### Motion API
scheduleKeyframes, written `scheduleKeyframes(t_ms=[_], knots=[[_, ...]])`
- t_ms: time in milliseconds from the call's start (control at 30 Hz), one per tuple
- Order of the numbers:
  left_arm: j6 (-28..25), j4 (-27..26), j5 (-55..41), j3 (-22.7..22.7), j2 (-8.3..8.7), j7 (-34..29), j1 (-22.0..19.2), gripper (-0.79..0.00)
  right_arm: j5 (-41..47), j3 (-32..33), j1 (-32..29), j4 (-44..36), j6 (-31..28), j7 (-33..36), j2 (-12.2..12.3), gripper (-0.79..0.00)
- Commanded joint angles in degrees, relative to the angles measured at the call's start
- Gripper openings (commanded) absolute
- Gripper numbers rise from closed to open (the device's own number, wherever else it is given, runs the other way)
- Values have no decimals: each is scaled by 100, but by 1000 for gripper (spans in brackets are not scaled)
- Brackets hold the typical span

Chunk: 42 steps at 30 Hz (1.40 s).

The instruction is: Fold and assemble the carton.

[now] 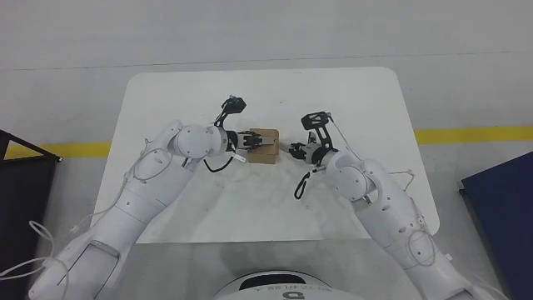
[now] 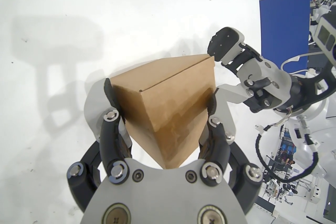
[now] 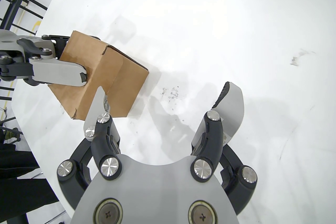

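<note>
Carton [image 1: 264, 145] sat near the middle of the white table [image 1: 350, 108], top seam closed, well apart from every table edge, with broad tabletop on all sides. Left gripper [image 2: 160, 95] was clamped on its two side walls. Right gripper [image 3: 164, 93] stood spread wide just beside the opposite end, one finger [image 3: 98, 101] by an end flap's edge

The white bench [image 1: 166, 108] has rounded corners and some dark scuff marks [image 3: 170, 92]. A yellow line [image 1: 475, 134] crosses the grey floor [image 1: 266, 17]. A blue panel [image 1: 508, 208] stands to its right, a black rack [image 1: 21, 192] to its left.
</note>
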Motion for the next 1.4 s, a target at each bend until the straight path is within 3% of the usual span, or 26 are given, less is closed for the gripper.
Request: scheduleKeyframes(t_ms=[0, 333, 367, 400, 633, 900, 1133, 1267, 1367], knots=[[-6, -6, 10, -11, 2, -2, 14, -132, -25, -57, 27, 9, -6, 21, -12, -68], [-62, -143, -20, -149, 27, 40, 106, -117, -26, -41, 58, 11, 60, -51, -33, -65], [-84, -178, -67, -213, 38, 66, 125, -43, 10, 28, 31, -28, 72, -85, -25, -65], [-106, -217, -124, -293, 53, 91, 152, 0, 74, 105, -7, -77, 77, -119, -16, -68], [-289, -534, -584, -1086, 228, 127, 544, 0, 852, 593, -329, -508, -297, -79, 49, -108], [-297, -698, -600, -1766, 405, 155, 1067, 0, 1276, 644, -467, -1102, -803, 230, 84, -194], [-122, -755, -72, -1760, 449, 315, 1244, 0, 970, 270, -234, -1311, -734, 388, 46, -209], [-7, -759, 146, -1756, 461, 435, 1278, -43, 722, 53, -47, -1261, -555, 403, 10, -219], [147, -713, 401, -1726, 468, 486, 1268, -15, 565, -110, 103, -1131, -371, 370, -28, -215]])
